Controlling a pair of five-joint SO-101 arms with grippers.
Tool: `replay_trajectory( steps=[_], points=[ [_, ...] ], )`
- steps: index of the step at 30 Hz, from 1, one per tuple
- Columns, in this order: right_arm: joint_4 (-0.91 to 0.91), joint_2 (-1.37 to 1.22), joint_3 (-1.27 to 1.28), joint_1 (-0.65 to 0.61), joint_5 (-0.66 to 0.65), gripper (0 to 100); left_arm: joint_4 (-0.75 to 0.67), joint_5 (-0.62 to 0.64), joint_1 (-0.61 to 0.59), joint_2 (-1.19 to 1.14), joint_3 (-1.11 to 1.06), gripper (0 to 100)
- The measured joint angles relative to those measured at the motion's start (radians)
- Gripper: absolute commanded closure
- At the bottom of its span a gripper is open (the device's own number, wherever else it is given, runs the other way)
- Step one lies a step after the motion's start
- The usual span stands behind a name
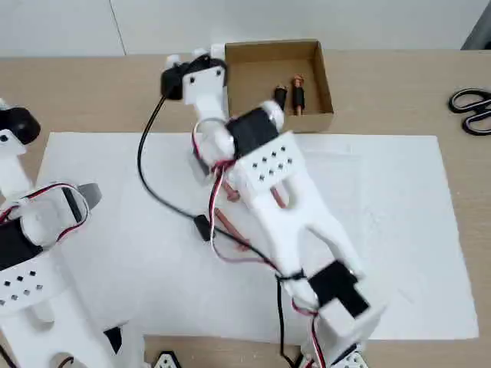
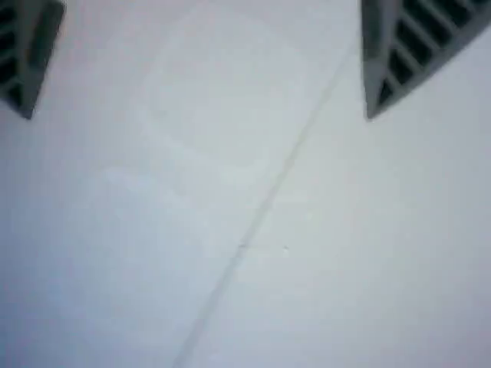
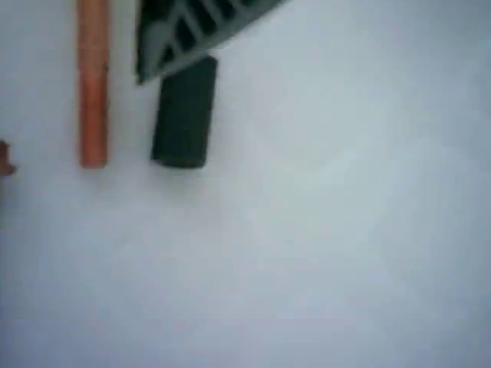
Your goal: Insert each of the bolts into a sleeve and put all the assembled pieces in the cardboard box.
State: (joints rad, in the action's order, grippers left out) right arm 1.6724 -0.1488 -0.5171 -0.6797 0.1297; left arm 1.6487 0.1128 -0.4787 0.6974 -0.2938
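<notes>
Sleeve [image 3: 182, 115]: black, flat on the white sheet [image 3: 322, 230], one end hidden behind my right gripper [image 3: 180, 54].
Bolt [image 3: 93, 84]: copper, just beside the sleeve, their long axes parallel.
Right gripper state: I cannot tell whether it is spread or pinching.
Left gripper [image 2: 199, 115]: spread wide over bare sheet, well apart from both parts.
Nearer arm: the right, I judge.

Bright, even light falls from above in the high view. The white sheet [image 1: 383, 230] on the table [image 1: 399, 84] is bright with no glare, and the arm [image 1: 268, 176] in mid-frame throws only a faint, soft shadow on it. The cardboard box [image 1: 326, 77] is shaded inside along its walls. Both wrist views are blurred: the bolt [image 3: 93, 84], the sleeve [image 3: 184, 115] and the left pincer [image 2: 199, 115] have smeared edges.
</notes>
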Motion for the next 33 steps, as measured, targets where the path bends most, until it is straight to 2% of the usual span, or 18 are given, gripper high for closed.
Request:
replay_trajectory(
  steps=[7,18,22,27,33],
  points=[
    [-0.075,0.129,0.341,-0.057,0.018,84.1,0.008,0.000,0.000,0.000,-0.003,74],
    [-0.422,0.129,0.658,-0.103,0.018,84.2,0.008,0.000,0.000,0.000,-0.003,74],
    [-0.519,0.129,0.738,-0.117,0.018,84.7,0.008,0.000,0.000,0.000,-0.003,74],
    [-0.597,0.129,0.799,-0.135,0.018,94.6,0.008,0.000,0.000,0.000,-0.003,74],
    [-0.661,0.100,0.818,-0.137,0.020,93.1,0.008,0.000,0.000,0.000,-0.006,74]
  ],
)
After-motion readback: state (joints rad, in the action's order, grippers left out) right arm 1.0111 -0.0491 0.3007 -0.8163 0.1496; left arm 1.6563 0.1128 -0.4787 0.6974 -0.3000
